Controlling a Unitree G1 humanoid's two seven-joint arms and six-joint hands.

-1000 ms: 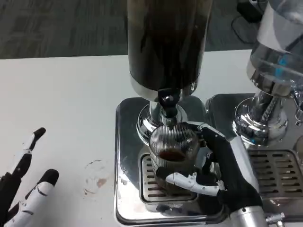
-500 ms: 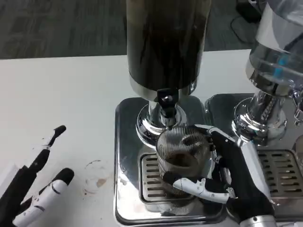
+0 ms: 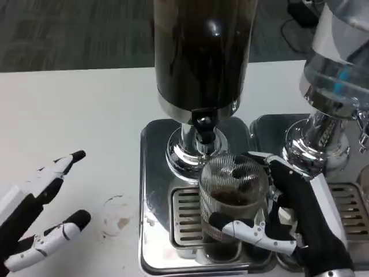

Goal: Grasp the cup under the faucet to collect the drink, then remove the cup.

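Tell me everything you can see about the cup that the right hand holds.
The cup is clear ribbed glass or plastic, standing roughly upright, with a little dark drink in its bottom. The right hand grips it, fingers wrapped around its lower wall and far side. It sits over the slotted drip grille of the shiny metal tray, just in front and to the right of the black faucet of the dark drink dispenser. No lid or handle shows.
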